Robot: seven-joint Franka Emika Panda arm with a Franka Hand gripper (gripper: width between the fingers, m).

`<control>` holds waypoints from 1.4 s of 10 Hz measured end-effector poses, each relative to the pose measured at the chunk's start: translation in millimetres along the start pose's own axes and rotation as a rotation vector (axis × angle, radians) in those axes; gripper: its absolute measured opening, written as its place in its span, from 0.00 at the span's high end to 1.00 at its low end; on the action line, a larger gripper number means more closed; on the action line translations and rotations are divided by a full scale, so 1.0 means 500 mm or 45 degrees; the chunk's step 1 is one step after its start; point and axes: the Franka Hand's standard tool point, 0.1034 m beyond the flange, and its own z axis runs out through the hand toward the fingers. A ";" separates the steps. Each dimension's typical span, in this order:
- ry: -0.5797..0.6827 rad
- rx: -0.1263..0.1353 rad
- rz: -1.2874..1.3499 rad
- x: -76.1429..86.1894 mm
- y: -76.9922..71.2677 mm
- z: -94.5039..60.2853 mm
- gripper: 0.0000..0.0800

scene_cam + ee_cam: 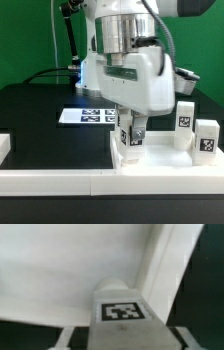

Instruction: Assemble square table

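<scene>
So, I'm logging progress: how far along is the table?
Well along, it seems. Done: the two legs at the exterior view's right look fixed to the top. In hand: the gripper has its jaws shut on one leg over the top. Left: that leg, and perhaps a fourth out of sight.

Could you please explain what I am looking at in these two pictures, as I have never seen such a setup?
This is a robot arm putting a small table together. The exterior view shows its hand lowered onto the white square table top, apparently gripping a tagged white leg. Two more legs stand at that view's right; the flat marker board lies behind on the black table. The wrist view, from a camera on the arm, looks along the held leg onto the top.
</scene>
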 end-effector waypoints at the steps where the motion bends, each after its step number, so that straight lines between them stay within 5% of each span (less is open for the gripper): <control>1: -0.019 0.012 0.084 0.002 0.001 0.000 0.64; 3: -0.028 0.015 0.268 -0.004 0.000 0.002 0.64; 4: -0.028 0.014 0.257 -0.005 0.000 0.002 0.53; 5: -0.027 0.015 0.188 -0.004 0.000 0.002 0.26; 8: -0.022 0.015 -0.432 0.014 -0.001 -0.008 0.19; 11: -0.018 0.012 -0.687 0.016 0.001 -0.006 0.19; 14: 0.022 -0.026 -1.246 -0.001 -0.008 -0.015 0.19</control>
